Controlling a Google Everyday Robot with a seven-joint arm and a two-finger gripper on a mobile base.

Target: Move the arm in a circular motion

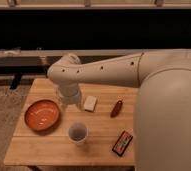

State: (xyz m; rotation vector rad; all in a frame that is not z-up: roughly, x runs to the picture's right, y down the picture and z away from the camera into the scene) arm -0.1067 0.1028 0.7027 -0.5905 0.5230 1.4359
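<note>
The arm (106, 70) enters from the right as a thick cream tube. It reaches across the far part of the desk (49, 148) and then bends downward, beyond the white cup (77, 133) and a little to its left. At this lower end is the pincer (69, 101), pointing down toward the wood. It is partly open, and I see nothing clearly held in it. I think this bent posture, with the end hanging down, suits the task, because a circle can be drawn with the end alone and no object needs to be taken.

The other things lie around the cup:
- An orange plate (41, 115) is to its left and slightly farther back.
- A pale small block (90, 103) lies behind the cup, a little to the right and just beside the end of the arm.
- A reddish-brown oblong thing (117, 108) is farther right.
- A dark packet with red print (122, 143) lies right of the cup, near the front edge.

In my judgement the block and the plate are the things most at risk if the circle runs low.
</note>
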